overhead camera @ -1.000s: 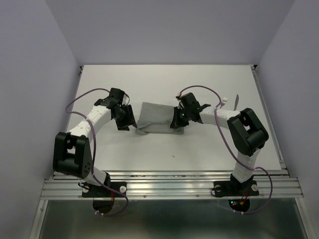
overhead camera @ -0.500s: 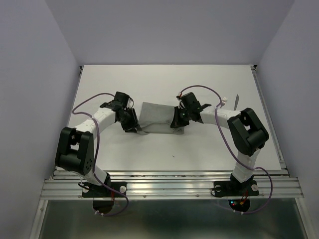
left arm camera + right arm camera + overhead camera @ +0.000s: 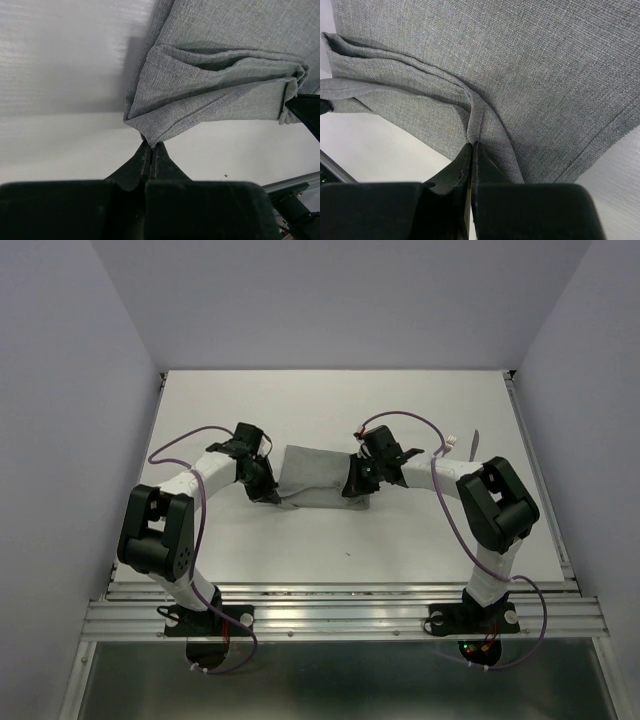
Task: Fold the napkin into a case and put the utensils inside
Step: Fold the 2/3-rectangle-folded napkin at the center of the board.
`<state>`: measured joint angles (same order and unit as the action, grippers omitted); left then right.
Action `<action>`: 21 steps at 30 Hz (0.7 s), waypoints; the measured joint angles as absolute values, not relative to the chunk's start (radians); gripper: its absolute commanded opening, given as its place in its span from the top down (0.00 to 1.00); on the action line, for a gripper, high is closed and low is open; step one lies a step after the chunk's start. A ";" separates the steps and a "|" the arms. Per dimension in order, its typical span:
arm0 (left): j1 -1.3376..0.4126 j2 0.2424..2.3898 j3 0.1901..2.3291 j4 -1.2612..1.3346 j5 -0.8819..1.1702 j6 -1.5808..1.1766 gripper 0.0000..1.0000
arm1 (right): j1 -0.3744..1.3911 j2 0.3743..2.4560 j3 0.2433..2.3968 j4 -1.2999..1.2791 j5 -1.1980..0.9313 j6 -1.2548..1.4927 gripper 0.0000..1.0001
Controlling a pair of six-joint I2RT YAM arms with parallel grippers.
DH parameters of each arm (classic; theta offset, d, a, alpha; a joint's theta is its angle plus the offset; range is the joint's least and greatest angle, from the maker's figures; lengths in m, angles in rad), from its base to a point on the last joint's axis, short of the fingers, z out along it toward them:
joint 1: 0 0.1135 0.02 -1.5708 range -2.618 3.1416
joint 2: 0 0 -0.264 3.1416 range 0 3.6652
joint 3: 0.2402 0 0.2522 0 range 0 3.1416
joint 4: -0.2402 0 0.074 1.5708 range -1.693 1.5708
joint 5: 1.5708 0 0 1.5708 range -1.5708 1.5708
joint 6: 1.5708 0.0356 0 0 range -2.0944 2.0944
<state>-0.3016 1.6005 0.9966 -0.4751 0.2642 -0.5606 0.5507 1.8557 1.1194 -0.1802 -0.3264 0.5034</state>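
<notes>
The napkin (image 3: 318, 472) lies folded into a layered strip in the middle of the table (image 3: 330, 405), between the two arms. The left gripper (image 3: 151, 148) has its fingers pressed together on the strip's near left corner, pinching the cloth. The right gripper (image 3: 471, 147) is clamped on a raised fold along the napkin's near edge, toward its right end. A slim grey thing (image 3: 474, 445) near the table's right edge is too small to identify

White table (image 3: 330, 545), grey napkin (image 3: 315, 476) on it.
The napkin lies in loose layered folds near the table's middle; a slim silver utensil (image 3: 475, 445), too small to identify, rests well apart toward the right edge.
</notes>
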 measured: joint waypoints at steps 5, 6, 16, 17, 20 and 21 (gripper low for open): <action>-0.302 1.621 1.027 -0.459 0.279 -0.576 1.00 | 0.551 1.856 1.119 -0.180 -0.326 0.503 0.99; -0.302 1.628 1.033 -0.456 0.282 -0.579 1.00 | 0.551 1.856 1.119 -0.180 -0.326 0.503 0.99; -0.302 1.691 1.127 -0.443 0.296 -0.609 1.00 | 0.548 1.856 1.119 -0.181 -0.326 0.503 0.96; -0.302 1.702 1.139 -0.442 0.296 -0.611 1.00 | 0.546 1.856 1.119 -0.180 -0.326 0.503 0.91; -0.302 1.734 1.169 -0.442 0.298 -0.615 1.00 | 0.542 1.854 1.119 -0.182 -0.321 0.501 0.69; -0.302 1.745 1.176 -0.442 0.299 -0.616 1.00 | 0.540 1.850 1.119 -0.186 -0.310 0.500 0.58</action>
<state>-0.3016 1.7447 1.1763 -0.4416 0.2985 -0.6159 0.5404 1.8503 1.1194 -0.1860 -0.3103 0.4999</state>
